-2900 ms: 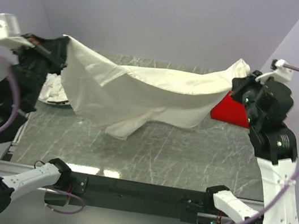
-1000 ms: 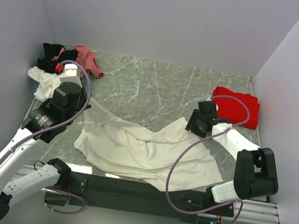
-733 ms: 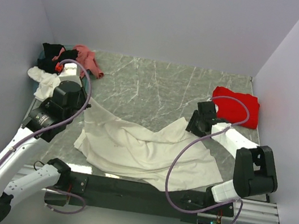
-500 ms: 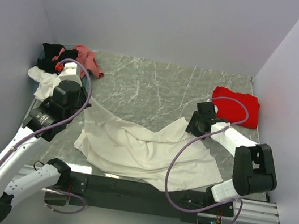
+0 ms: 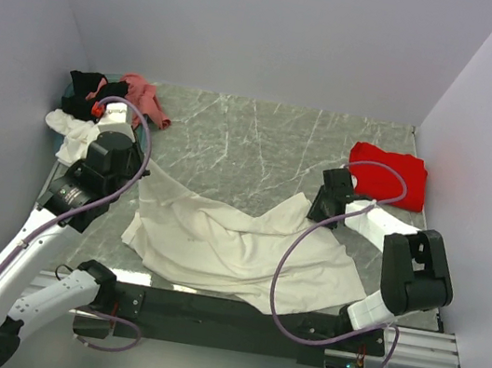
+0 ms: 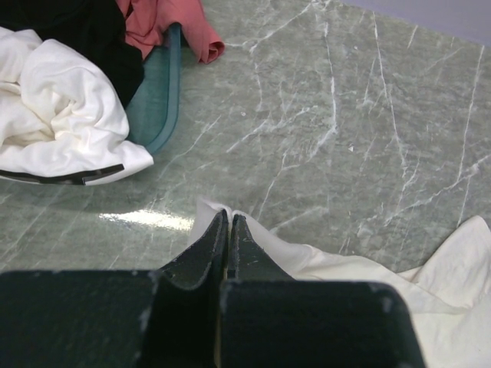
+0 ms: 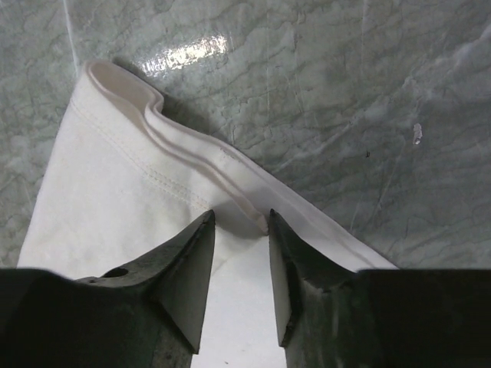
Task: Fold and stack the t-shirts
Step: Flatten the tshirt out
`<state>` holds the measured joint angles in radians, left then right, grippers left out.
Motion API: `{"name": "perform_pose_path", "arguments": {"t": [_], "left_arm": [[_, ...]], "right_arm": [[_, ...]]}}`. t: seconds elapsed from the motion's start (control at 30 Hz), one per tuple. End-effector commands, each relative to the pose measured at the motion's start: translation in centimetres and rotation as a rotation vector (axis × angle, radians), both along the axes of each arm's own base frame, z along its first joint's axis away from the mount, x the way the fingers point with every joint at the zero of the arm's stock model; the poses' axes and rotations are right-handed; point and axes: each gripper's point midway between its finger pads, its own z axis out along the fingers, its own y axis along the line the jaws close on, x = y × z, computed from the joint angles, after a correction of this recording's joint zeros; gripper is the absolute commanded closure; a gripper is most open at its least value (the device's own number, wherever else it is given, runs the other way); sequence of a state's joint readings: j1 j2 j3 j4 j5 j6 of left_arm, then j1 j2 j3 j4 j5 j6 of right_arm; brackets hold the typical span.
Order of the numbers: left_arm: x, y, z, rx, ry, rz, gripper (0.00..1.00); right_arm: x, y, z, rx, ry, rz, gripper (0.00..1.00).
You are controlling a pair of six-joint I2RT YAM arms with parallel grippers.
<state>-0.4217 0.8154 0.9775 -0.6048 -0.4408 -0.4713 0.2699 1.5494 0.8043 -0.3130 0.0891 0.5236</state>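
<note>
1. The left gripper (image 6: 229, 218) has its two fingers pressed tight together; they pinch a corner of the cream t-shirt (image 6: 368, 268) right at their tips.
2. Ahead of this gripper and off to its left sits a heap: a white t-shirt (image 6: 61, 115), a black t-shirt (image 6: 84, 31) and a pink t-shirt (image 6: 165, 23), bunched on a green tray (image 6: 161, 100).
3. The right gripper (image 7: 240, 218) has its fingers spread apart; a thick hem of the cream t-shirt lies between the tips; bare table (image 7: 345, 92) shows just ahead.
4. The cream t-shirt lies crumpled on the table between the two grippers.
5. The red t-shirt (image 5: 387, 175) lies flat near the right gripper, on the side away from the cream t-shirt.
</note>
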Motion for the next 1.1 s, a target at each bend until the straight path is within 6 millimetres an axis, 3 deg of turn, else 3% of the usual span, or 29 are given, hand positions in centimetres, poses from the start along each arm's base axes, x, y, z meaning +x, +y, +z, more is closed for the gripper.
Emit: {"name": "perform_pose_path", "arguments": {"t": [0.0, 0.17, 0.37, 0.5, 0.83, 0.93, 1.07], "left_arm": [[0.4, -0.1, 0.7, -0.003, -0.035, -0.008, 0.99], [0.4, 0.0, 0.6, -0.001, -0.033, -0.006, 0.99], [0.6, 0.2, 0.6, -0.004, -0.033, -0.002, 0.99], [0.7, 0.2, 0.5, -0.008, -0.033, -0.003, 0.99], [0.8, 0.7, 1.3, -0.02, -0.062, 0.009, 0.99], [0.6, 0.3, 2.6, -0.043, -0.103, -0.02, 0.99], [-0.2, -0.7, 5.6, -0.103, -0.167, -0.086, 0.99]], "right_arm": [[0.6, -0.1, -0.2, 0.01, -0.017, -0.014, 0.61], [0.6, -0.1, 0.1, 0.016, -0.026, -0.012, 0.73], [1.0, -0.7, 2.5, -0.009, -0.08, -0.016, 1.0], [1.3, -1.0, 5.2, -0.017, -0.141, -0.007, 1.0], [1.5, -1.9, 14.6, -0.049, -0.386, 0.053, 1.0], [0.5, -2.2, 18.6, -0.039, -0.497, 0.066, 1.0], [-2.1, -3.1, 25.8, -0.017, -0.692, 0.056, 1.0]]}}
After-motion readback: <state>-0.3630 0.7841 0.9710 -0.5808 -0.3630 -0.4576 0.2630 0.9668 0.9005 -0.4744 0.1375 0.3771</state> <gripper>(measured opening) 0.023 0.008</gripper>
